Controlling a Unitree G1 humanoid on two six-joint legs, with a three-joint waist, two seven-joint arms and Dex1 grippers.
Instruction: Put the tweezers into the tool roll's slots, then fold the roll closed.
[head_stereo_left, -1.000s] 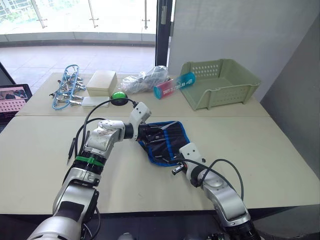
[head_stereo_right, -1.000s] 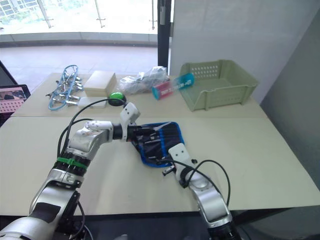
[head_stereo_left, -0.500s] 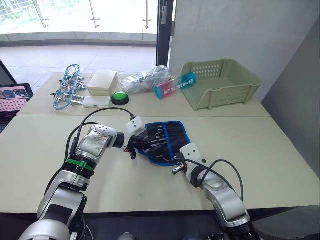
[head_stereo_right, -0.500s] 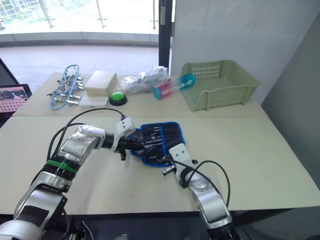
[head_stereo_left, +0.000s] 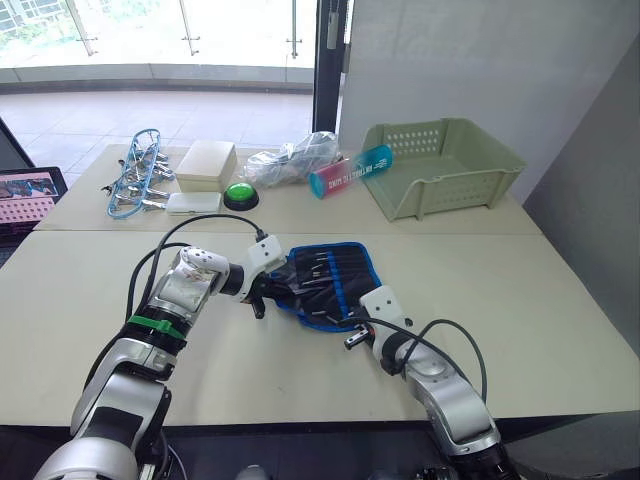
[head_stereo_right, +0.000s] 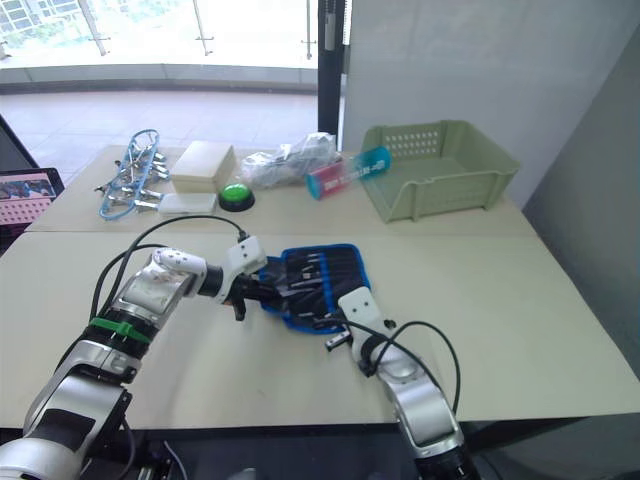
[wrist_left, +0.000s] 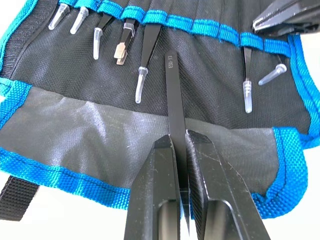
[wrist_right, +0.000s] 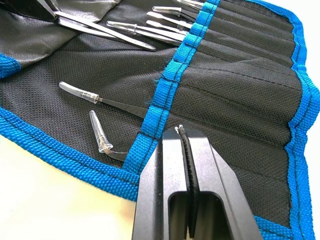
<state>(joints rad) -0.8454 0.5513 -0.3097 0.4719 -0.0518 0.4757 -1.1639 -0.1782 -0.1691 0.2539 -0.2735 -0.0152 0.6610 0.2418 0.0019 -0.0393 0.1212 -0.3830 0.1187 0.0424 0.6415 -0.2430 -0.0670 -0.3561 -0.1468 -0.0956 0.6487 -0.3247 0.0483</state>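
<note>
A: From the head, where was the roll?

B: The black fabric tool roll with blue edging (head_stereo_left: 330, 283) lay open mid-bench; the left claw (head_stereo_left: 262, 297) was at its left edge, the nearer arm.

A: The left wrist?

B: That claw pinched a slim black tweezer (wrist_left: 174, 95), long axis aimed at the stitched slots (wrist_left: 200, 27) ahead.

A: The right wrist?

B: The right claw (wrist_right: 184, 150) was pressed together, empty, over the roll's blue band.
</note>
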